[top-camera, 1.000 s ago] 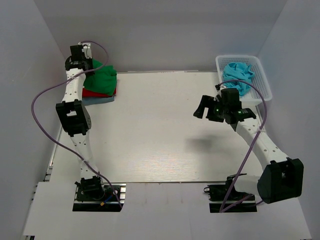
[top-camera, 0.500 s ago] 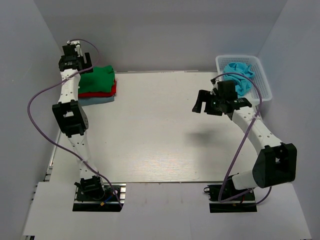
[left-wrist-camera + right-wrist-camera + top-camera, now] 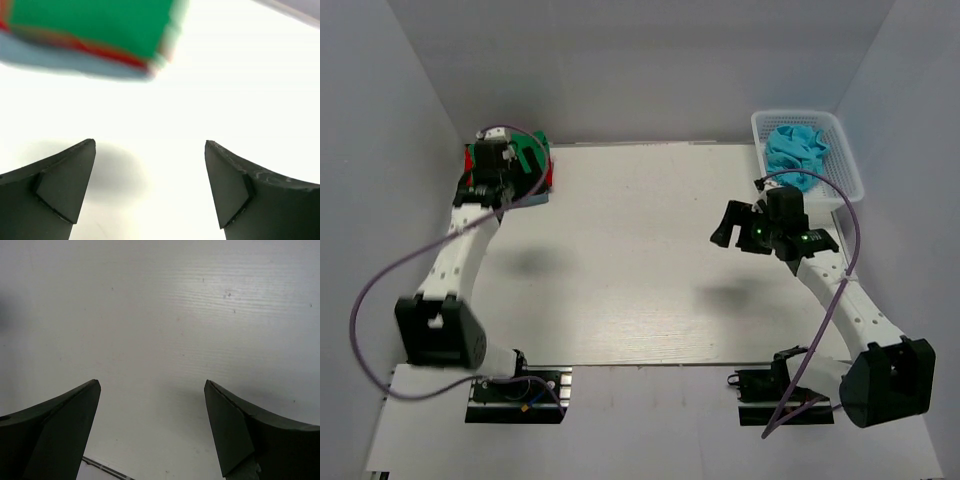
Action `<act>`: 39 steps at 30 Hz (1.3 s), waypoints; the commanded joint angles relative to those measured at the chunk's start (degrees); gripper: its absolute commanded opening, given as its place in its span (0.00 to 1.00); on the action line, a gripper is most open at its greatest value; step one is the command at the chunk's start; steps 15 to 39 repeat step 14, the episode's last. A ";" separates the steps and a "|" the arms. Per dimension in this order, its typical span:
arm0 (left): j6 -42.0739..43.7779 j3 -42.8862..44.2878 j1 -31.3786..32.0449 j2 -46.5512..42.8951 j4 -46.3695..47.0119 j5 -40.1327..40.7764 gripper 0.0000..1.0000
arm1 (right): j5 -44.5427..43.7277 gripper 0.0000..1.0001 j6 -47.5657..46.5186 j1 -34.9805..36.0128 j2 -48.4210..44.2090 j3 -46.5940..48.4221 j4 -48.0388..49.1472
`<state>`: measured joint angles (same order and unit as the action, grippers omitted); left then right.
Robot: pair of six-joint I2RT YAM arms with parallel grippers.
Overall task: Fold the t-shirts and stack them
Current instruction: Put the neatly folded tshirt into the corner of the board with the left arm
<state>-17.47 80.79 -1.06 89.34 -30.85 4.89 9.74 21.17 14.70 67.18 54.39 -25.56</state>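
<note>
1. Left arm (image 3: 460,250) has lifted its gripper a little at the far-left corner. Its wrist is now over the stack (image 3: 530,158), and its elbow sits near the table's (image 3: 620,260) near-left edge.
2. Right arm (image 3: 840,295) has drawn back a little toward the near side, away from the basket (image 3: 853,170).
3. Left gripper (image 3: 150,150) has its fingers spread wide with nothing between them. The wrist view shows bare table under it and the stack just ahead, blurred.
4. The stack lies at the far-left corner of the table. The green shirt (image 3: 90,20) is on top, the red shirt (image 3: 107,54) is under it, and the blue shirt (image 3: 65,60) is at the bottom. Each layer rests on the one below.
5. Right gripper (image 3: 152,385) is also spread wide and holds nothing. It hangs above bare table right of the middle, apart from the basket.
6. The turquoise shirt (image 3: 795,150) lies crumpled inside the basket at the far-right corner.
</note>
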 commanded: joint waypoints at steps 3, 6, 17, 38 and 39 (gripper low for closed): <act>-11.70 -18.73 7.72 -22.44 2.65 -2.16 1.00 | -0.07 0.90 2.12 -0.02 -9.06 -7.44 0.34; -12.84 -20.68 9.49 -26.83 -3.85 2.13 1.00 | 0.81 0.90 3.35 -0.11 -13.90 -11.74 1.21; -12.85 -21.20 11.26 -33.52 -10.45 6.01 1.00 | 1.60 0.90 5.64 -0.11 -23.75 -18.26 2.27; -12.85 -21.20 11.26 -33.52 -10.45 6.01 1.00 | 1.60 0.90 5.64 -0.11 -23.75 -18.26 2.27; -12.85 -21.20 11.26 -33.52 -10.45 6.01 1.00 | 1.60 0.90 5.64 -0.11 -23.75 -18.26 2.27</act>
